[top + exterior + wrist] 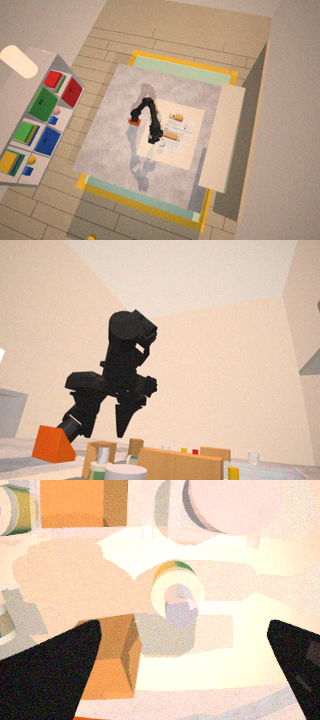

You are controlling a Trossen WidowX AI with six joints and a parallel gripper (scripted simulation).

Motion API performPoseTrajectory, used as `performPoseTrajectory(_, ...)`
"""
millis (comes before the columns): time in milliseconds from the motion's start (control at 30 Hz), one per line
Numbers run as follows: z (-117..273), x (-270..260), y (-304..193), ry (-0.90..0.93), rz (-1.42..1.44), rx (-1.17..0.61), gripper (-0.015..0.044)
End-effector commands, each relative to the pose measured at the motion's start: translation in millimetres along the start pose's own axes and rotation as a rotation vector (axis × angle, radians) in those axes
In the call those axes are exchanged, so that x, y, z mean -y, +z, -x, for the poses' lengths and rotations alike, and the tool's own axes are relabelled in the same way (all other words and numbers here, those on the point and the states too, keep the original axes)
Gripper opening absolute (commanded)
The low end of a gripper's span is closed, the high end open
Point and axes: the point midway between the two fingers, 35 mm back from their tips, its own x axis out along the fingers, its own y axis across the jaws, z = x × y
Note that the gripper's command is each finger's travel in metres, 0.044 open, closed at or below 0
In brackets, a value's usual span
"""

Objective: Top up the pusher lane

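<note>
- Top view: arm [151,118] bent over the tabletop [108,144], gripper [154,139] low at the cream mat's [168,157] near side, beside a pale jar [162,142]. Lanes too small to read.
- Exterior view: gripper [121,420] spread wide, holding nothing, hanging above a green-banded jar [100,467]. Brown blocks [178,463] hiding the lanes behind.
- Wrist view: banded jar [175,592] centred between the 2 dark fingers, well below. Approach step, apparently; next, a straight descent, then closing on it. Match with the lane's jar not checkable; second banded jar [15,510] cut off at the edge.
</note>
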Motion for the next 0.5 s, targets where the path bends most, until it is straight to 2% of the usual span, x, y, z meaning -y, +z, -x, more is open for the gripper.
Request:
performPoseTrajectory(0, -13.0, -1.3, 0.4, 0.005, -0.001, 0.0, 0.044)
performPoseTrajectory(467, -36.9, -1.5, 1.2, 0.006, -0.001, 0.001, 0.044)
